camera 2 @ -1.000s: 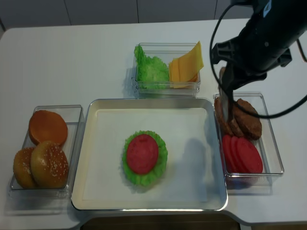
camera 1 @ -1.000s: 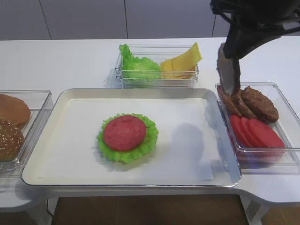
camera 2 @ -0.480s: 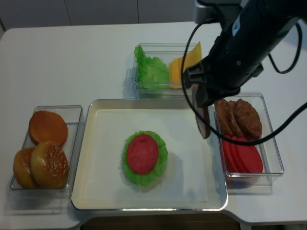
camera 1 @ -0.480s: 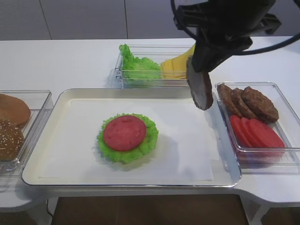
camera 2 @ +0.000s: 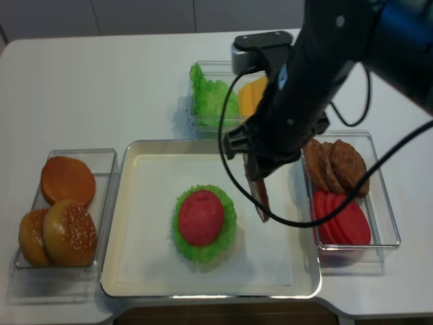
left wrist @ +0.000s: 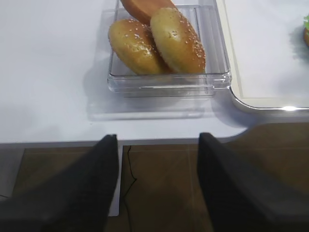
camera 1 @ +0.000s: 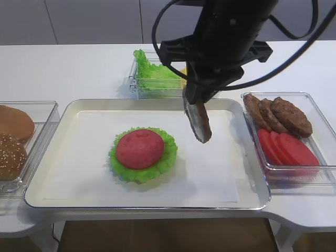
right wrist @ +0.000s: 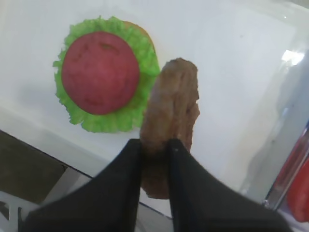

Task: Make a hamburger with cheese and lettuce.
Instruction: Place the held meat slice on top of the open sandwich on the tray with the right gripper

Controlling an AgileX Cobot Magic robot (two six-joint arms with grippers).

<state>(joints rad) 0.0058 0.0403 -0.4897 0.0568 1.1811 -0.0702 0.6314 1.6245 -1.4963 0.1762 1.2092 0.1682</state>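
A shallow metal tray [camera 1: 68, 113] lined with white paper sits mid-table. On it lies the hamburger under construction [camera 1: 142, 154], so far only a ruffled green leaf with a round red slice on top; a sliver of bun may peek from under the leaf, but that is unclear. The black right gripper [right wrist: 154, 152] is clamped on the edge of a brown grilled patty [right wrist: 170, 116], which hangs on edge above the tray, to the right of the stack and not touching it. By my reading, the patty goes on next. The pale yellow square cheese slices [camera 2: 252, 95] and the spare frilly green lettuce [camera 1: 152, 74] wait in a clear tub behind the tray, partly hidden by the arm. Sesame bun halves [left wrist: 157, 39] rest in a clear box at left. The left gripper [left wrist: 157, 186] hangs past the table edge, fingers apart, holding nothing. Patty, cheese and top bun remain.
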